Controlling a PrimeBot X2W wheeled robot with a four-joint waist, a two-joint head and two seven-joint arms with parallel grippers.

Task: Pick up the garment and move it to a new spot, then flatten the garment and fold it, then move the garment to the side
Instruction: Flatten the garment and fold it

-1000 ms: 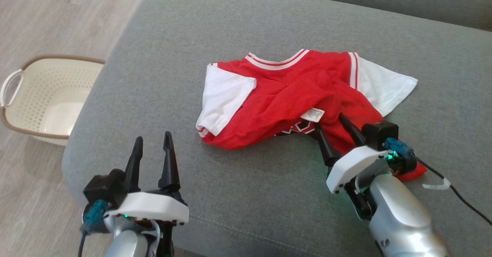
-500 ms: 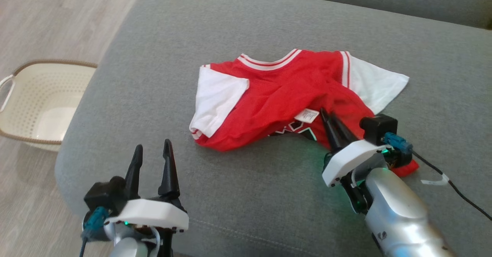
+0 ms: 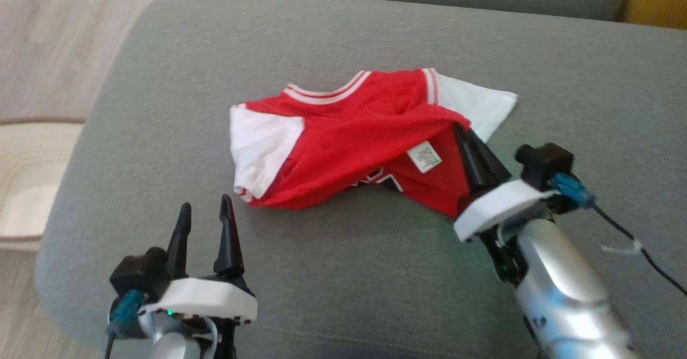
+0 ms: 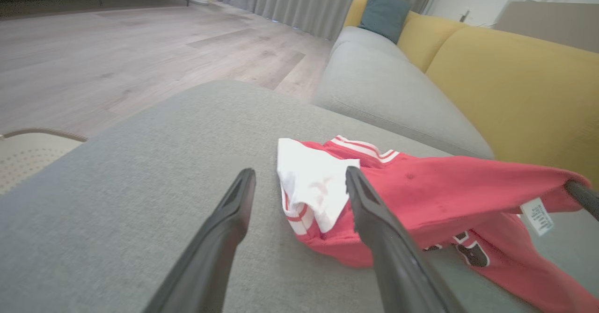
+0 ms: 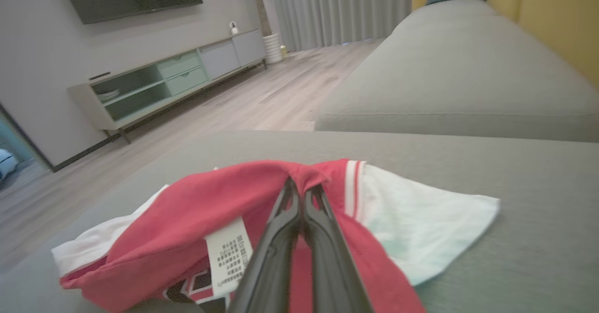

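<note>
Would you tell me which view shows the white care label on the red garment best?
The right wrist view: the white care label sits large beside the right tool, shut on the red fabric garment, rows of print visible. The head and left wrist views show the label small, its print unreadable.

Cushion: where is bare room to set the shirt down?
Free: the wide strip of cushion behind the shirt, and the front strip between the left gripper and right gripper. Crowded: the middle, where the right gripper pinches the shirt.

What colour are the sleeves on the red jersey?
Short sleeves of the red mesh jersey are white with red-striped cuffs; left wrist view shows it best.
</note>
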